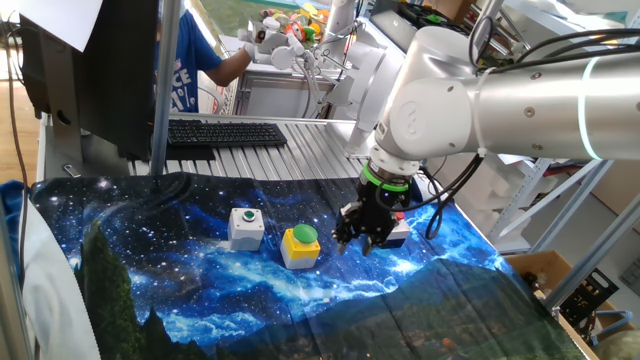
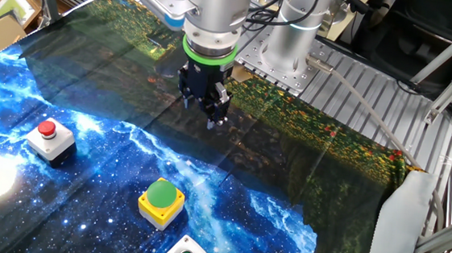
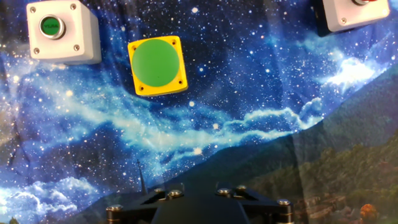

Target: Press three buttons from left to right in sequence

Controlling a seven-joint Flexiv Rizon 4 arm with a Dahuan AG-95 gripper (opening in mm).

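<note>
- I see my gripper point(image 2: 211, 109) hanging over the starry cloth point(image 2: 302, 189), pointing straight down, touching none of the boxes.
- I cannot tell whether its fingers are parted or closed: no view shows the tips clearly, and nothing is grasped that I can see.
- In the hand view the three buttons lie in a row toward the cloth's far edge.
- The yellow box with the large green dome point(image 3: 157, 64) sits in the middle of the row.
- The grey box with the small green cap point(image 3: 62, 32) is just beside it, at the row's left end.
- The grey box with the red cap point(image 2: 50, 138) stands well apart at the other end.
- Beyond the cloth, a black keyboard point(image 1: 225, 132) rests on the ribbed metal table point(image 1: 310, 150).
</note>
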